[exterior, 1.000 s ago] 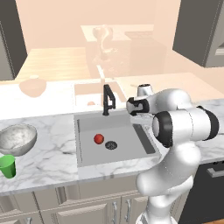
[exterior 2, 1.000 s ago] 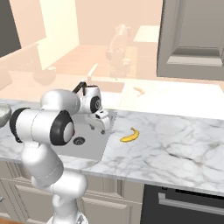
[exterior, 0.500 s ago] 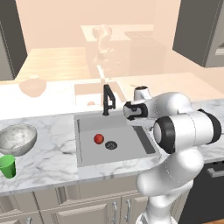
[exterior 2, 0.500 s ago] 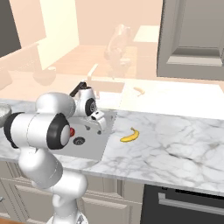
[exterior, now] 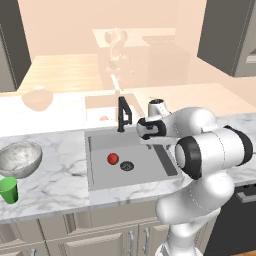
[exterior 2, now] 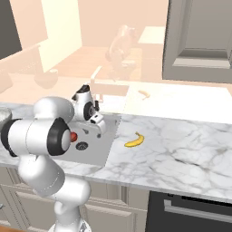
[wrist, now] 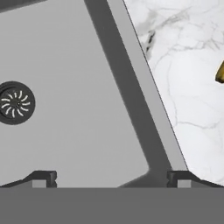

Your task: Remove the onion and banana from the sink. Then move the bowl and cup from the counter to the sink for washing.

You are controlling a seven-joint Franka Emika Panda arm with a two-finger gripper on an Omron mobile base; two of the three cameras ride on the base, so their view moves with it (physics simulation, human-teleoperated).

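Gripper (wrist: 111, 177) jaws spread wide, nothing between them, hovering over the right part of the sink (exterior: 145, 172) and looking down at the basin floor near its right wall. Empty hand over the basin, so my read: going for the onion (exterior: 113, 158) next.

Onion sits on the basin floor, left of centre, just beside the drain (exterior: 127, 166) (apart from it, not touching). Banana (exterior 2: 134, 140) is already out, lying on the counter (exterior 2: 181, 149) near the sink's right edge; its dark tip peeks in at the right edge of the hand view. So banana done, onion left.

Bowl (exterior: 19, 159) near the left end of the counter, well left of the sink; green cup (exterior: 8, 190) just in front of it by the front edge. Both untouched so far, not yet moved.

Obstacles: black faucet (exterior: 123, 115) stands at the back rim, roughly above the onion's side (could crowd a descent from behind). Approach from front/right looks clear. Onion is round and glossy, so probably rolls if nudged; centre the jaws before closing.
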